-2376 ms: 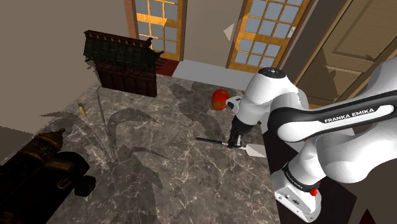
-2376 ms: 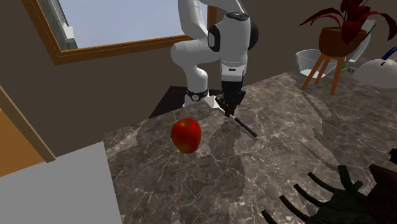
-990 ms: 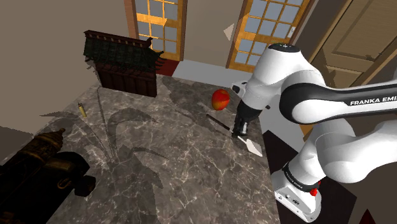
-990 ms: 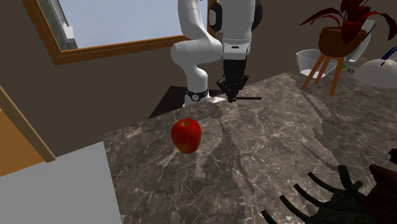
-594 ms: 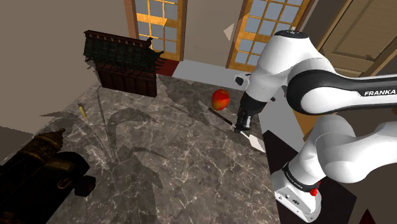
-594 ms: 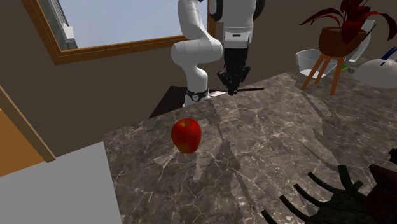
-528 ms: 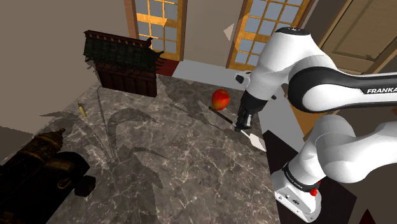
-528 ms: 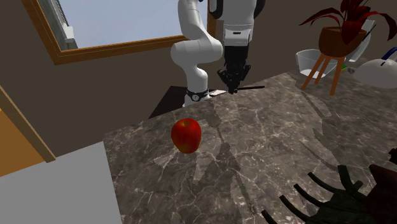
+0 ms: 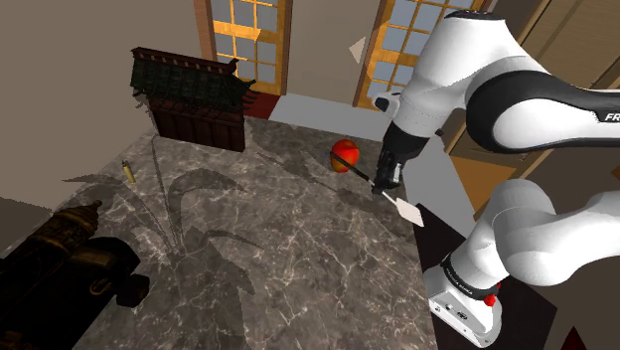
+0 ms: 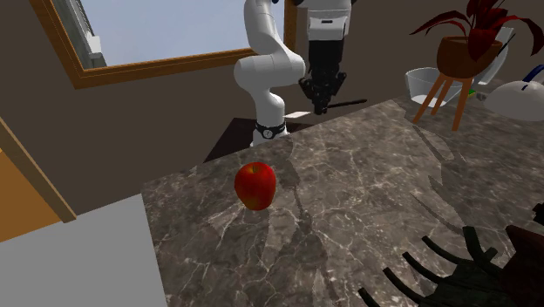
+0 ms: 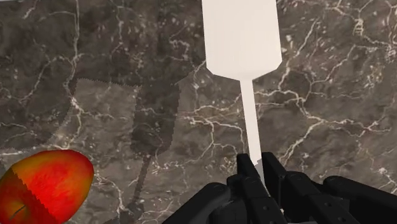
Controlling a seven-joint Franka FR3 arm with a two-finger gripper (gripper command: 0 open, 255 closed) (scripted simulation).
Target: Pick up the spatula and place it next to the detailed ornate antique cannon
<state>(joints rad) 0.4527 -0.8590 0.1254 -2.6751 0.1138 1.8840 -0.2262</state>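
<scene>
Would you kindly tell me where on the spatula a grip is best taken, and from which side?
Probably the thin neck of the spatula, just behind the white blade, approached from above. The neck is narrow enough to clasp, the blade looks too wide, and the hand is shut there now with the spatula roughly level.

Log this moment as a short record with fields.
held: white spatula, thin stem between the jaws
jaws: shut on the spatula
height: clear of the marble table, its shadow below
nearby: red apple, on the table
target: dark cannon, shoulder view's lower left, far from the spatula
left to do: carry and place
</scene>
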